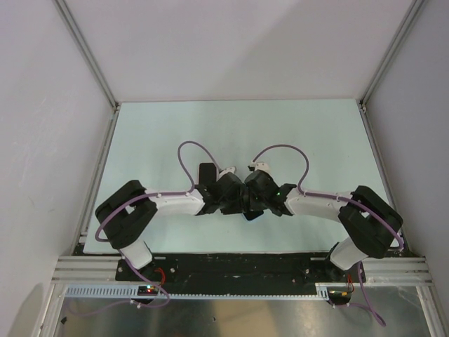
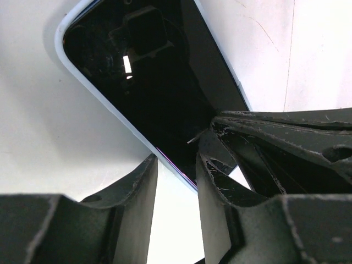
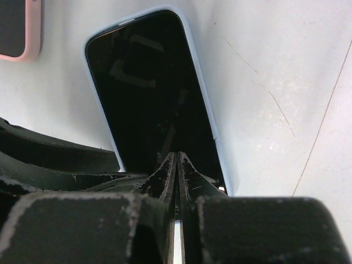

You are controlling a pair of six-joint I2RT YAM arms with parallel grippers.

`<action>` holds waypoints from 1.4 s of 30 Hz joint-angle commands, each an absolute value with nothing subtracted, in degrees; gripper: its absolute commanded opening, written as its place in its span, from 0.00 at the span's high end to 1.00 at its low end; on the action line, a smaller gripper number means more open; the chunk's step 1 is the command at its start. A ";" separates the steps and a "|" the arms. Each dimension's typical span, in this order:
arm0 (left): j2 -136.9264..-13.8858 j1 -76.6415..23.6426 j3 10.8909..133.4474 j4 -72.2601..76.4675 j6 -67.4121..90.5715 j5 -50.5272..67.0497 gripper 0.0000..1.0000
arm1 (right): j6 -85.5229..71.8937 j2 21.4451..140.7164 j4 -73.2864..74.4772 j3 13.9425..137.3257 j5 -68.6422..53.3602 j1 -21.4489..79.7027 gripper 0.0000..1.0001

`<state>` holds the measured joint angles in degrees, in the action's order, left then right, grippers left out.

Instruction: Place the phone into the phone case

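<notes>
**Seating step, judged near its end.** Right tool, fingers together, bears tip-down on the near end of the phone. Left tool, fingers apart, straddles the near rim of the light-blue phone case. The phone lies inside the case, flat on the bench. Next move calls for firm downward pressure on any unseated corner, with the rim steadied. Far left lies a pink-rimmed object.

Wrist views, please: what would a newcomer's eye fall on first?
The black phone ringed by a pale blue case, filling both wrist views. The right gripper, shut, rests its tips on the phone. The left gripper straddles the phone's near corner.
</notes>
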<state>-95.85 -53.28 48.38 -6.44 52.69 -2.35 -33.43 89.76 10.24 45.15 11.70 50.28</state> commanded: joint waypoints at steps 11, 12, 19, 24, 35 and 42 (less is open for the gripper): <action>-93.27 -55.48 43.32 -8.39 52.58 -0.88 0.57 | -32.57 90.92 15.46 41.57 5.16 47.63 0.86; -93.17 -56.00 43.50 -8.41 52.88 -0.79 0.57 | -32.59 90.59 15.42 41.57 4.95 47.37 0.86; -95.79 -59.52 43.67 -8.95 56.27 -1.68 0.59 | -32.99 88.34 14.76 41.38 3.49 45.72 0.85; -96.62 -60.34 43.47 -10.49 58.54 -4.07 0.63 | -32.69 87.19 14.16 40.99 2.48 44.32 0.85; -96.77 -59.84 44.91 -14.94 62.74 -9.61 0.63 | -31.32 85.12 12.18 38.40 -0.79 41.54 0.86; -93.71 -59.22 44.80 -15.14 62.62 -9.37 0.59 | -30.89 83.99 10.72 36.77 -2.72 40.67 0.87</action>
